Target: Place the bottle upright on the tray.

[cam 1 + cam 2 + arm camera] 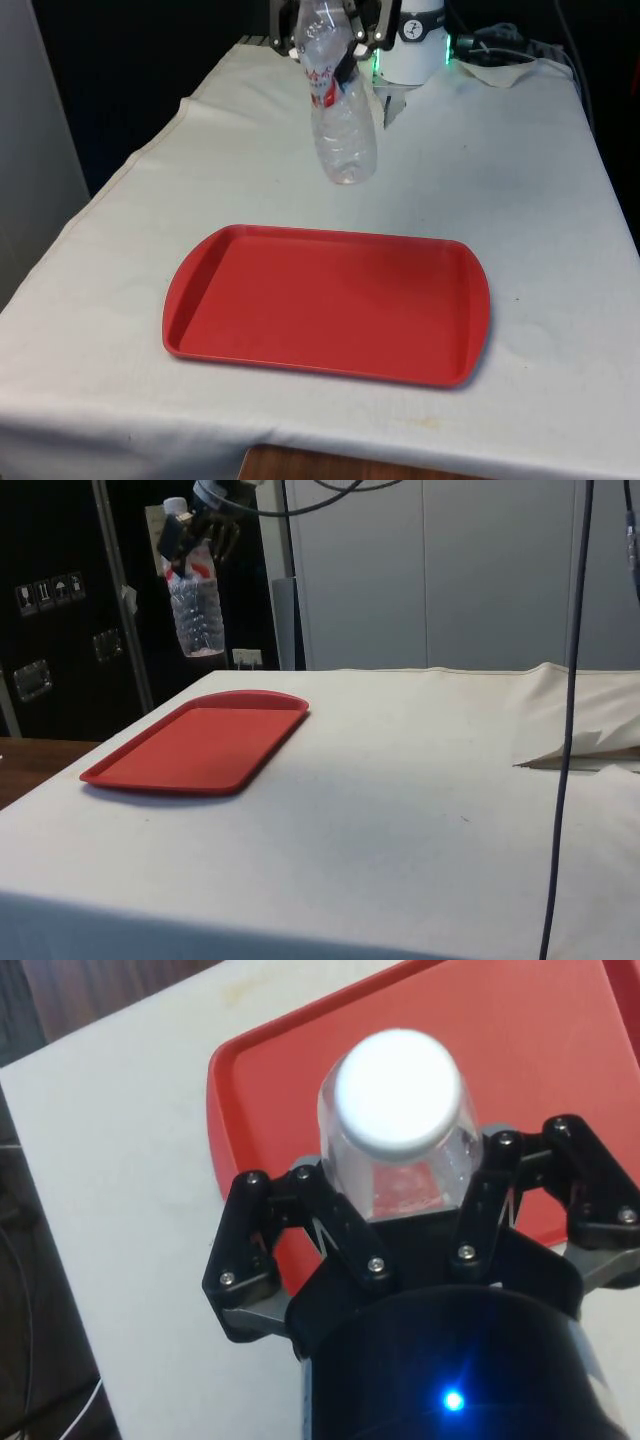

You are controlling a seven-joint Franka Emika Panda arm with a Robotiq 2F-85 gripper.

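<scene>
Gripper (345,45) clenched on bottle (338,110) near its neck — fingers (330,1225) pressed vs. both sides in wrist view. Bottle clear plastic w/ red label and white cap (397,1091), hanging in air, roughly upright w/ slight tilt, cap up. It's well above the table (520,180), over the tray's middle. Tray (330,303) red, flat on the cloth — nothing on it.
</scene>
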